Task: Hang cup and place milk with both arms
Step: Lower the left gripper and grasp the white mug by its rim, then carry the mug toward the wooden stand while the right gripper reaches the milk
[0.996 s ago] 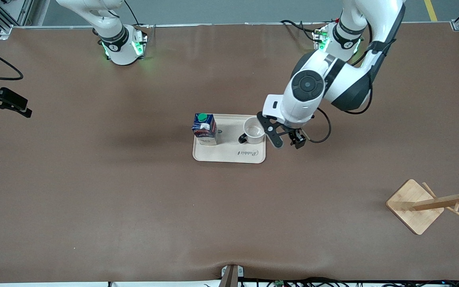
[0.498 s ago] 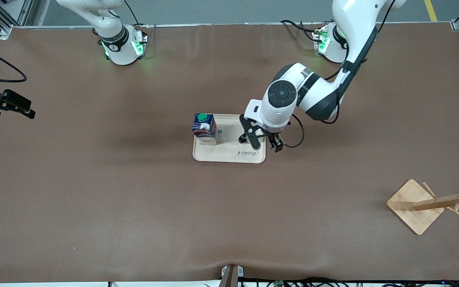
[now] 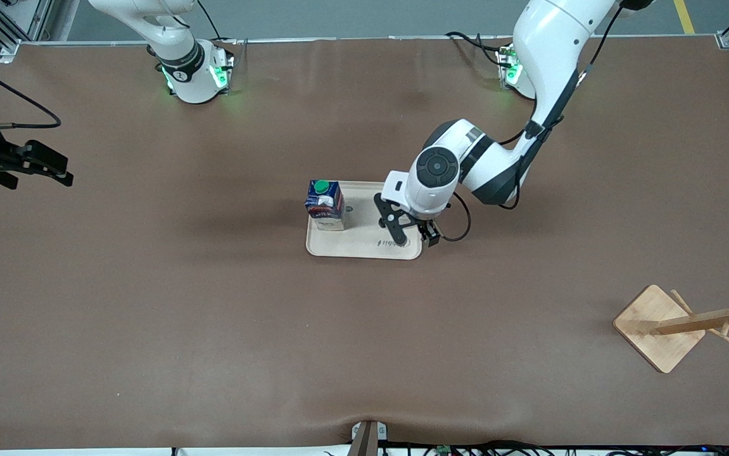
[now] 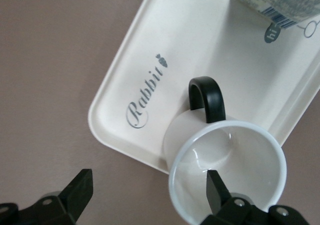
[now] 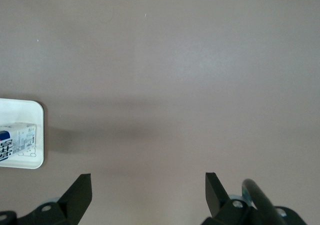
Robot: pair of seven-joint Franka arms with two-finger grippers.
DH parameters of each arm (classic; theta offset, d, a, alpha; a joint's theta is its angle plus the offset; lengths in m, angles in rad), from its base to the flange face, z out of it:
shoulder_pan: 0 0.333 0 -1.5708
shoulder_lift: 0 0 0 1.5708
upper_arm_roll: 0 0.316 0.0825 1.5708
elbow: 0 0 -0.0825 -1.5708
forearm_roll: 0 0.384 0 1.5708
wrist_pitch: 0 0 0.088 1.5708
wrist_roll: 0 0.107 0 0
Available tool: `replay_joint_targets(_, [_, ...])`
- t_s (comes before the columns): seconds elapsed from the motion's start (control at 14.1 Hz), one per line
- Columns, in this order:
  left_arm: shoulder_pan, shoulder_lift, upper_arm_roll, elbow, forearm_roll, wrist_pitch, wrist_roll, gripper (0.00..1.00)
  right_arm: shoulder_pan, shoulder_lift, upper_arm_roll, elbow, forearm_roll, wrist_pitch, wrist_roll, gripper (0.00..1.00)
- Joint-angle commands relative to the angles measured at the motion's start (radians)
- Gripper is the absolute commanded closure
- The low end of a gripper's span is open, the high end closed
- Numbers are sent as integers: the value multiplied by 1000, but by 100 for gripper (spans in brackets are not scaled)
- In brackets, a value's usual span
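A wooden rack (image 3: 681,324) stands upright on the brown bench (image 3: 212,316), well apart from the tray, toward the left arm's end. The cream tray (image 3: 358,248) sits in the middle of the bench. The blue milk (image 3: 325,204) stands upright in it, at the end toward the right arm. The white cup (image 4: 227,172) stands in it too, at the end toward the left arm. The left tool (image 4: 147,192) hangs over the cup, fingers wide apart, one finger (image 4: 215,187) above the cup's mouth. The right tool (image 5: 145,192) waits over bare bench, fingers apart.
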Motion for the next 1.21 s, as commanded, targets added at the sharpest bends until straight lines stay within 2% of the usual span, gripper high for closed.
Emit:
replay_joint_targets(0.0, [-20, 13, 0, -3, 22, 15, -36, 0, 8, 59, -2, 13, 3, -33, 8, 0])
replay_joint_targets(0.14, [-44, 23, 3, -1, 22, 17, -39, 7, 9, 70, -2, 14, 3, -49, 9, 0])
replay_joint_targets(0.21, [-47, 29, 5, -3, 22, 17, -39, 17, 16, 85, -2, 11, 3, -64, 11, 0])
replay_joint_targets(0.28, [-47, 29, 6, -3, 22, 17, -39, 34, 14, 90, -2, 11, 4, -93, 9, 0])
replay_joint_targets(0.43, [-49, 36, 8, -3, 23, 17, -41, 50, -3, 134, -3, 11, 4, -139, 5, 0])
replay_joint_targets(0.78, [-47, 42, 8, 2, 22, 17, -49, 100, 13, 173, -3, 17, 1, -161, 14, 0])
replay_joint_targets(1.0, [-46, 23, 11, 19, 23, 3, -61, 100, 35, 177, -2, 22, -5, -156, 12, 0])
replay_joint_targets(1.14, [-30, -4, 11, 65, 20, -77, -62, 100, 51, 182, -2, 23, 3, -149, 14, 0])
